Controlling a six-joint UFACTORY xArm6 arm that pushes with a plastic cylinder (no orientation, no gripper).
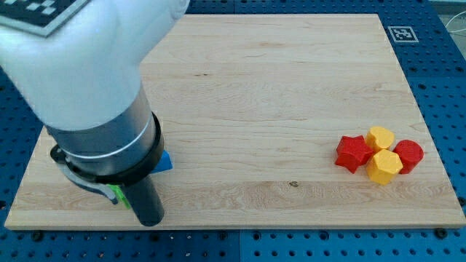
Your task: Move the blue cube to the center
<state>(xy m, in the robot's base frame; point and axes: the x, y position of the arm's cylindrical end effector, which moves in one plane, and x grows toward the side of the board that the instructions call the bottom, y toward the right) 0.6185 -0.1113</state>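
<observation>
Camera view: my tip [150, 220] sits at the board's [277, 87] bottom-left, near the lower edge. No pincer on this arm, only a bare rod, so nothing is grasped. Blue cube [164, 161] mostly hidden behind the arm's housing [87, 80]; one corner shows just up and to the view's right of the tip, contact unclear. Far right: red star [353, 153], two yellow blocks [380, 137] [384, 167] and red block [409, 155], clustered, touching.

Board middle [247, 109] wide open, nothing between blue cube [166, 161] and centre. Only clutter: red star block [354, 153], two yellow blocks [380, 137], red block [409, 155], bunched view's right, and a green block beside the tip. Arm hides most of cube, maybe more.
</observation>
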